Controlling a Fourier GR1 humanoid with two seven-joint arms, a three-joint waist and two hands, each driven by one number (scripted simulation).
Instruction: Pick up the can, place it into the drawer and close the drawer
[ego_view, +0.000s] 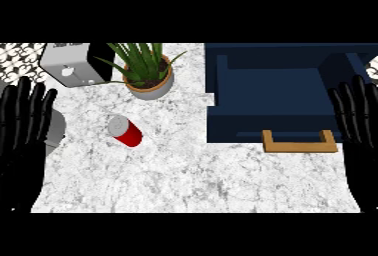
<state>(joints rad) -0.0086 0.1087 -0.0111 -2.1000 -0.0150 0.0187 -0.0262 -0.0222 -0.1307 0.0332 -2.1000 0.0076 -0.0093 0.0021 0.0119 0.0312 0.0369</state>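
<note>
White marble counter (192, 180) with grey veining fills the head view, and both hands rest at its side edges. At the view's left edge the left hand (22, 135) stands with fingers straight and pointing up, slightly spread, holding nothing and touching nothing that can be seen. At the right edge the right hand (358, 120) is posed the same way, fingers extended and apart, also empty.

Just right of the left hand, but clearly apart from it, the red can (125, 131) lies tilted on the counter, its silver top toward the upper left. Well across the counter from the can, next to the right hand, the dark blue drawer (266, 90) stands open, its wooden handle (299, 141) on the near edge. Behind the can sits a potted plant (149, 75), and left of that a grey toaster (74, 64) at the back.
</note>
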